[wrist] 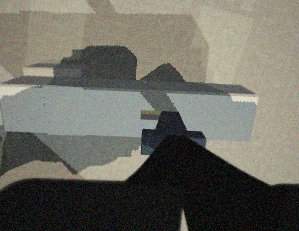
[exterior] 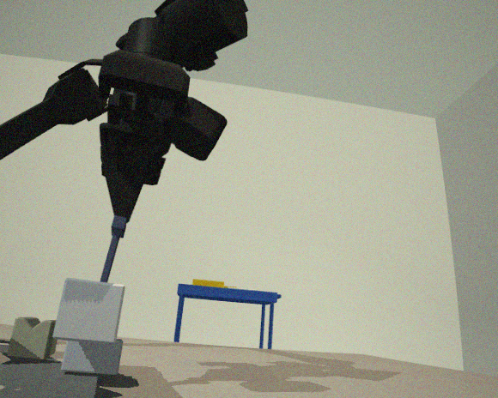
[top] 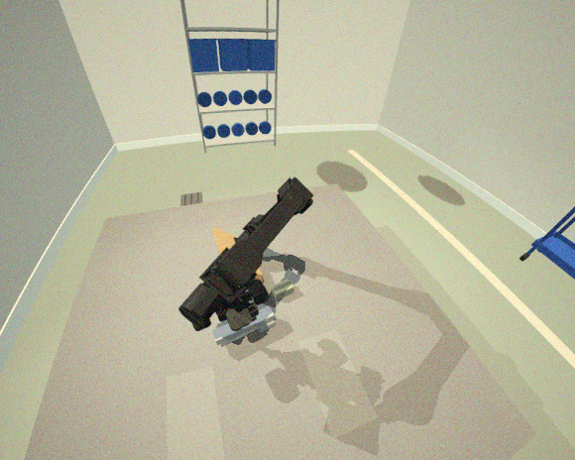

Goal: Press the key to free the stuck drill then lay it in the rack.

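Observation:
A pale blue-grey block point(top: 224, 334) point(exterior: 84, 315) point(wrist: 70, 111) sits on a narrower grey base point(exterior: 106, 358). A thin blue rod point(exterior: 109, 262) point(wrist: 151, 142), apparently the drill, stands slightly tilted out of its top, with a wider dark blue collar point(exterior: 118, 226) at its upper end. A small yellow piece point(wrist: 149, 113) shows beside the rod's foot; I cannot tell if it is the key. My gripper point(exterior: 122, 218) point(wrist: 174, 144) is shut on the collar and holds it. The olive V-notched rack point(top: 283, 289) point(exterior: 27, 340) stands beside the block.
An orange wedge shape point(top: 223, 239) lies partly hidden behind the arm. My arm point(top: 259, 243) covers part of the block in the top view. A blue table point(exterior: 228, 292) and a shelf unit point(top: 231, 73) stand far off by the walls.

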Available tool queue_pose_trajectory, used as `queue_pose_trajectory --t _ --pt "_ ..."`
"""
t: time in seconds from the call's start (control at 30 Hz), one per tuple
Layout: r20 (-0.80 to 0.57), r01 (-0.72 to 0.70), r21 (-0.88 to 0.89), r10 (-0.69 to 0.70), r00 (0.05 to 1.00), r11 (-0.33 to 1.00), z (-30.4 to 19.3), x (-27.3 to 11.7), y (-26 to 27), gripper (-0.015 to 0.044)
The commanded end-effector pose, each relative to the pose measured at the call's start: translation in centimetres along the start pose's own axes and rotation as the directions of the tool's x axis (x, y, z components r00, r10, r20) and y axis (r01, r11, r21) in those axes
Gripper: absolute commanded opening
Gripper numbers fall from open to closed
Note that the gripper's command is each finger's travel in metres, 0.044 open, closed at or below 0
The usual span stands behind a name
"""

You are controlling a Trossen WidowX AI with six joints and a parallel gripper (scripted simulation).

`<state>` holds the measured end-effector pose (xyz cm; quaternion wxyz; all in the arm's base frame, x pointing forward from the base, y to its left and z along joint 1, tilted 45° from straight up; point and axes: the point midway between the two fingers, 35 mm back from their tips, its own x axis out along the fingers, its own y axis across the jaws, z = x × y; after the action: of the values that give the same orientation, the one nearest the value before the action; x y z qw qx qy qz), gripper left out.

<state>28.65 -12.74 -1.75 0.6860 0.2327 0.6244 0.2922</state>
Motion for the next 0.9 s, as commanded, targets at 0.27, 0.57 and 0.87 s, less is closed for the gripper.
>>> queue_pose_trajectory --t 0.27,0.57,0.87 --pt "-0.026 -0.018 0.009 0.018 0.999 1.0 -0.81 1.54 0.06 0.0" --pt "-0.026 -0.018 0.009 0.018 0.999 1.0 -0.87 1.83 0.05 0.0" --pt "-0.026 -0.018 0.009 0.018 0.999 1.0 -0.91 2.12 0.04 0.0"
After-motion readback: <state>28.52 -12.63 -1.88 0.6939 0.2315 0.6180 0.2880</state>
